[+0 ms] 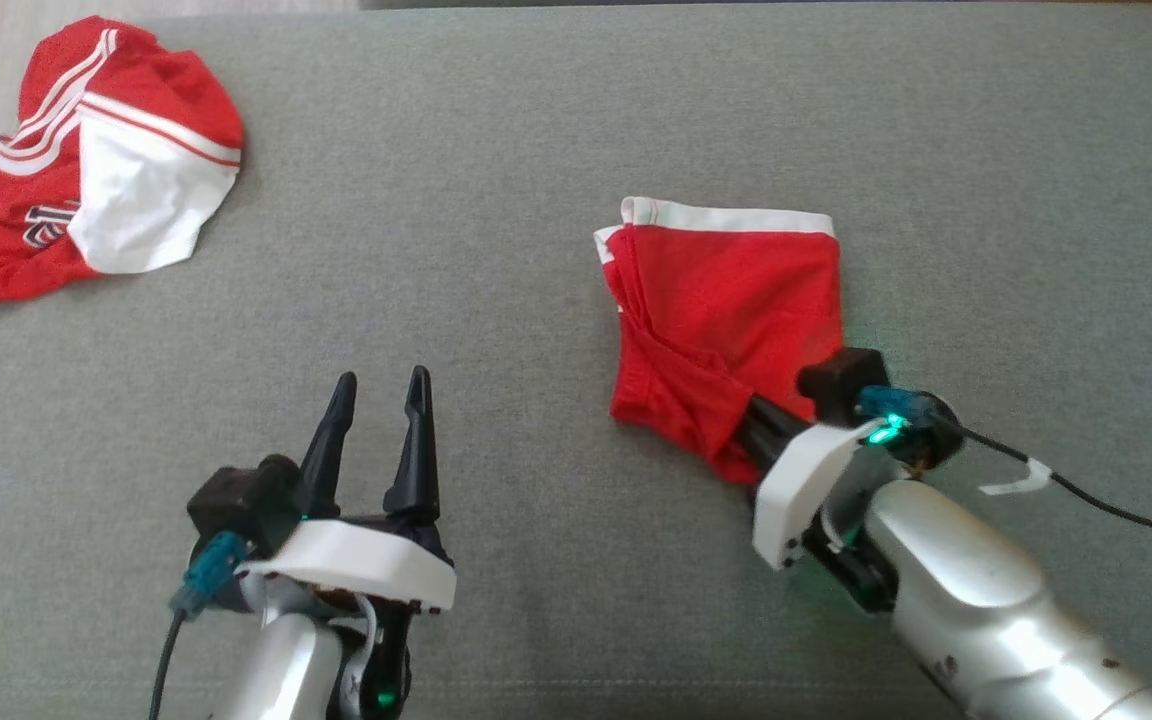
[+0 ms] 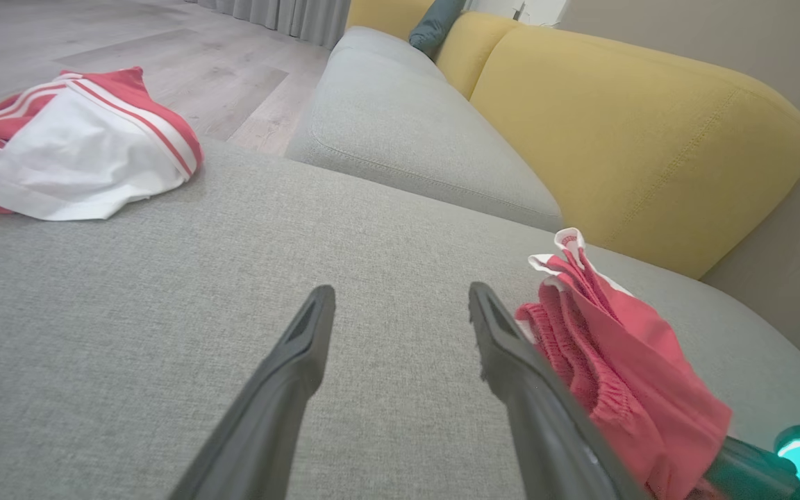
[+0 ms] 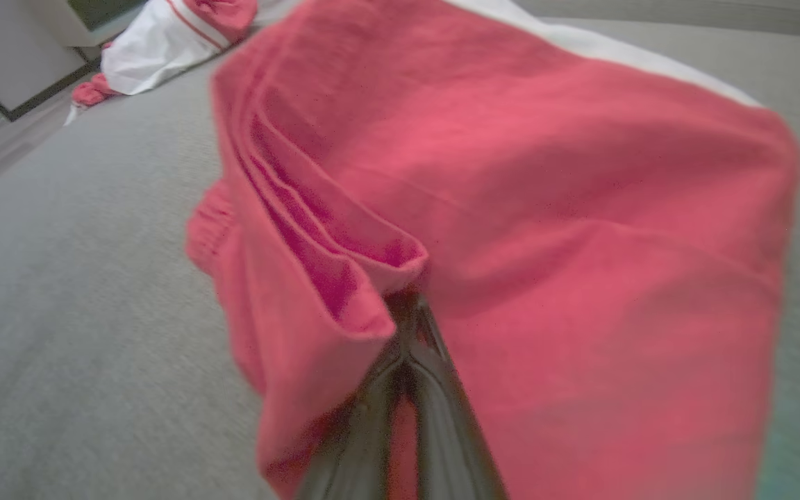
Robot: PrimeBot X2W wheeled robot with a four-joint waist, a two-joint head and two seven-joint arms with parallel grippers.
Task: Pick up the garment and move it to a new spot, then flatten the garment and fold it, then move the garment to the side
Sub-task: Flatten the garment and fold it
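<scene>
One folded garment [image 1: 726,310], right tool [image 3: 407,354] pinched on its near corner alone, left tool [image 1: 376,390] agape; dragging sideways could spill the folds.

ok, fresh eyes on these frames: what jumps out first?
The folded red shorts, right of centre on the grey cushion, with the right gripper shut on their near corner. Next, the crumpled red-and-white jersey at far left; the left gripper hangs open, empty.

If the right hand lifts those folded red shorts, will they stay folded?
Probably floppy: the red shorts sag in loose layers around the right hand. Likely light: thin cloth. The fold may open, since only one edge is pinched.
</scene>
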